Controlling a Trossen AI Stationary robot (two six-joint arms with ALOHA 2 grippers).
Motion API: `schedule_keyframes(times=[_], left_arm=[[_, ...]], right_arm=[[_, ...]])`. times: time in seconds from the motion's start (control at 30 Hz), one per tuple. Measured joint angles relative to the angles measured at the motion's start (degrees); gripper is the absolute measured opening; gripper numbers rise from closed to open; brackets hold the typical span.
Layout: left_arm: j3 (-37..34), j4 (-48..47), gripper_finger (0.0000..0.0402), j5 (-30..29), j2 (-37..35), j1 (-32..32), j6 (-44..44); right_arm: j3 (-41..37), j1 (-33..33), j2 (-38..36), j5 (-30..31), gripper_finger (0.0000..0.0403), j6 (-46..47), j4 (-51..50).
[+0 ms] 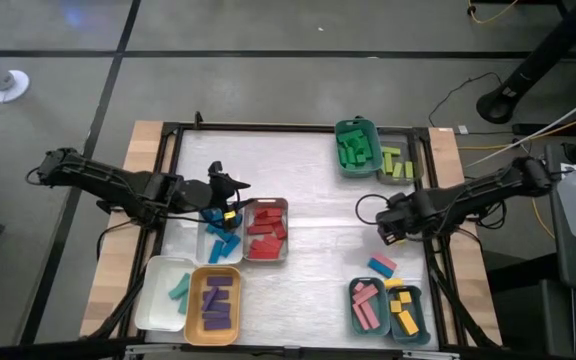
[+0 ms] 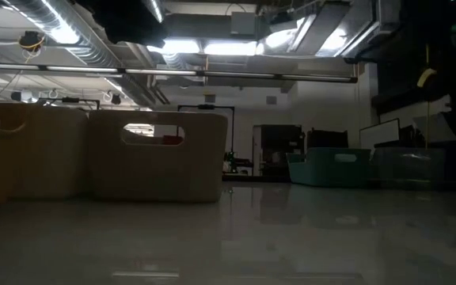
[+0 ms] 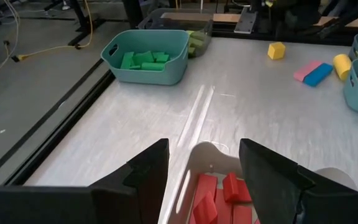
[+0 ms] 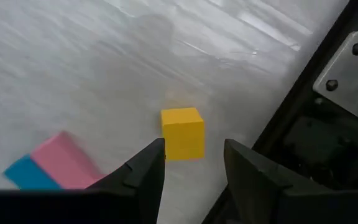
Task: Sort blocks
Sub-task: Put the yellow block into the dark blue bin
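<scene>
Yellow block (image 4: pixel 182 133) stands on the table just ahead of the right gripper (image 4: pixel 191 168), whose two dark fingers are parted with nothing between them; the block sits apart from both tips. Beside it lie a pink block (image 4: pixel 64 160) and a blue block (image 4: pixel 28 174), touching each other. From above, this gripper (image 1: pixel 388 226) hovers near the table's right edge, between the green tray (image 1: pixel 356 148) of green blocks and the teal trays (image 1: pixel 388 310) holding pink and yellow blocks.

The left gripper (image 3: pixel 204 165) is partly open and empty, hanging over the grey tray (image 1: pixel 266 232) of red blocks (image 3: pixel 222 196). From above it (image 1: pixel 230 186) sits just beyond that tray, with a tray of blue blocks (image 1: pixel 220 238) alongside. Nearer the front edge are a white tray (image 1: pixel 158 298) with teal blocks and an orange tray (image 1: pixel 214 305) with purple blocks.

The table (image 1: pixel 308 200) is pale and streaked, framed in black with wooden side boards. The low view shows a dim room with ceiling lights, tan bins (image 2: pixel 157 154) and a teal bin (image 2: pixel 327 166).
</scene>
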Motion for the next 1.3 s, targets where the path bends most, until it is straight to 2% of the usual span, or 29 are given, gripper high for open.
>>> schedule_keyframes(times=[0.4, 0.7, 1.0, 1.3], left_arm=[[0.0, -1.3, 0.0184, 0.0, 0.0, 0.0, 0.0], [0.0, -2.2, 0.0184, 0.0, 0.0, 0.0, -0.3], [0.0, -3.0, 0.0184, 0.0, 0.0, 0.0, -0.7], [0.0, -3.0, 0.0184, 0.0, 0.0, 0.0, -1.9]], right_arm=[[0.0, 0.0, 10.7, -3.5, 0.0165, -3.2, 0.2], [-0.3, 0.0, 11.1, -4.2, 0.0165, -4.7, 5.0], [-5.7, 0.0, 11.1, -5.1, 0.0165, -4.2, 11.1], [-7.7, 0.0, 11.1, -8.1, 0.0163, -4.7, 17.1]])
